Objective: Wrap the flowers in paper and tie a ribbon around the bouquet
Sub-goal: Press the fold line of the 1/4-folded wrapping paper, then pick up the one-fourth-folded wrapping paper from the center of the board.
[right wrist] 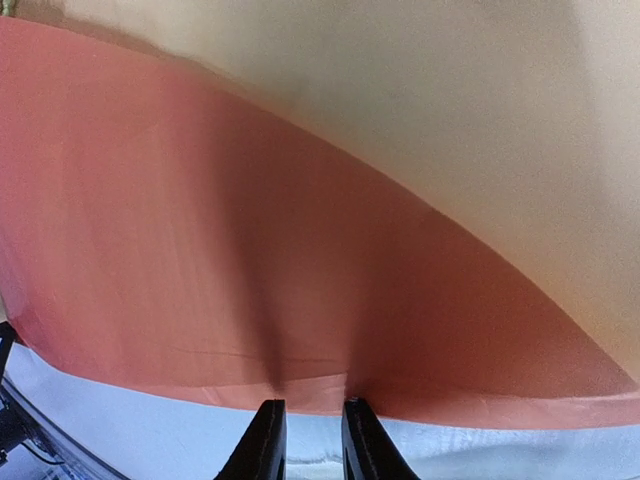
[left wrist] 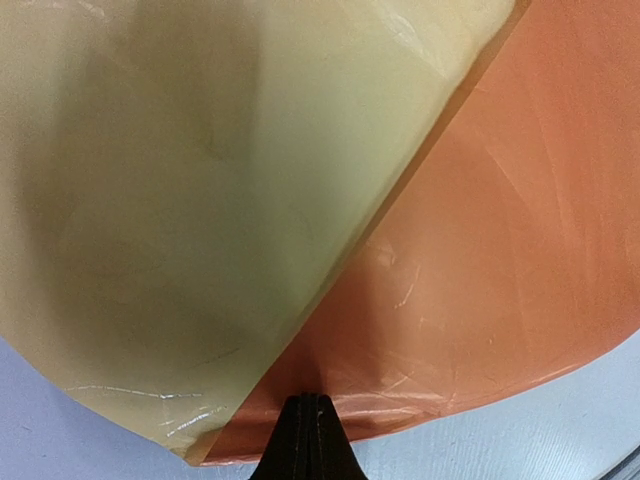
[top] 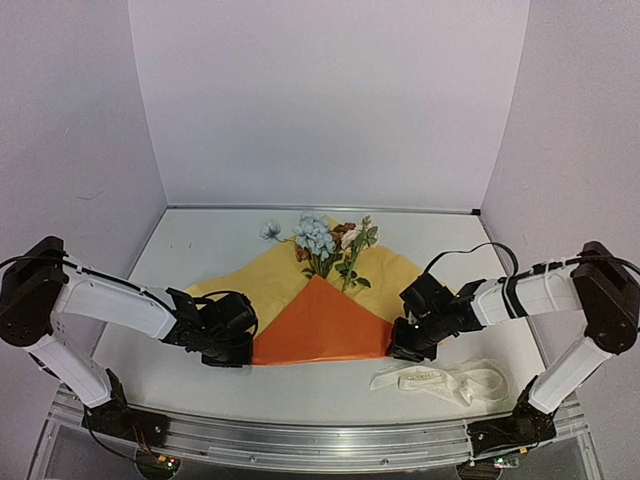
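Where it folds over, paper [top: 318, 325] orange, elsewhere yellow

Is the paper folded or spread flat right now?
Folded: the paper shows an orange triangular flap laid over its yellow sheet, the tip reaching the flowers, yellow exposed on both sides.

paper [top: 320, 325]: orange triangle folded over yellow sheet, frame centre; flowers [top: 322, 240] lying at its top; ribbon [top: 440, 380] bunched, lower right.
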